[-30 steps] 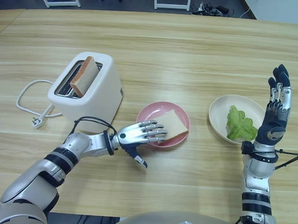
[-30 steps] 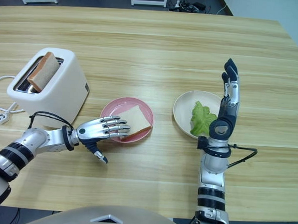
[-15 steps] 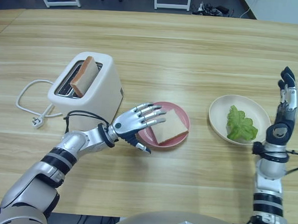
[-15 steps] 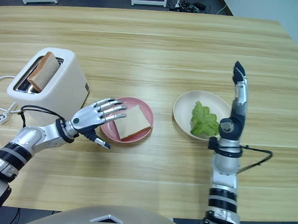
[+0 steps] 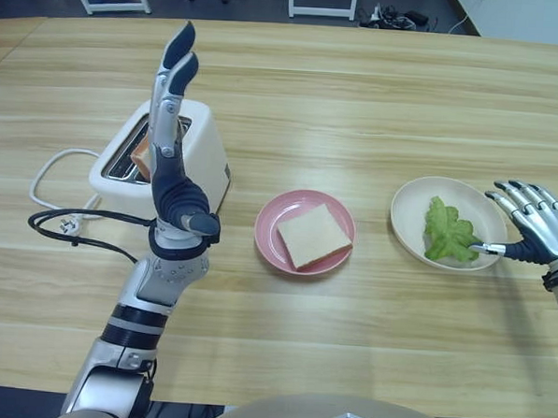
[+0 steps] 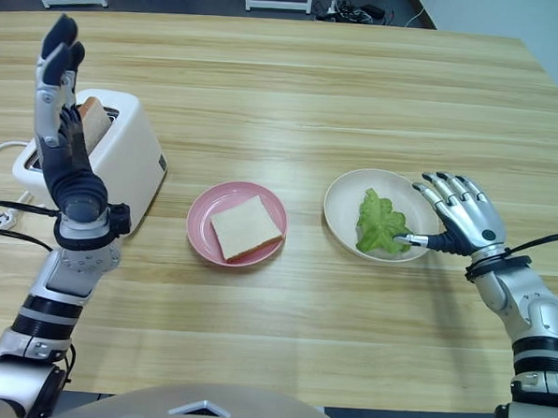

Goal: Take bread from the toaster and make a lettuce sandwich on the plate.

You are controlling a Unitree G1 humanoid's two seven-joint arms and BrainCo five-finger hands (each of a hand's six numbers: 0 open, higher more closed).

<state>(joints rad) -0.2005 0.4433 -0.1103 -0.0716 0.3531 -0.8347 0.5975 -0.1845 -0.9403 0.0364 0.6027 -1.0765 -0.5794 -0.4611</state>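
Lettuce step, by my reading: one white bread slice (image 5: pixel 313 240) lies on the round pink plate (image 5: pixel 269 229), and a second slice (image 6: pixel 96 122) stands in the white toaster (image 6: pixel 131 168). Right hand (image 5: pixel 537 222), fingers spread and empty, sits at the rim of the cream bowl (image 5: pixel 412 199) beside the green lettuce leaf (image 5: pixel 449 232); next it must close on the leaf. Left hand (image 5: pixel 170 138) is upright, fingers straight, holding nothing.

Table, bowl and cord, with the room floor behind

The cream bowl (image 5: pixel 410 202) stands on the wooden table (image 5: pixel 359 101), its right rim just beside the fingers (image 5: pixel 528 194) of the right hand (image 5: pixel 540 227). A white cord (image 5: pixel 37 176) with its plug (image 5: pixel 69 225) lies in a loop to the left of the raised fingers of the left hand (image 5: pixel 176 204). Far beyond both hands there are white frame legs (image 5: pixel 322 15) and floor cables (image 5: pixel 392 18).
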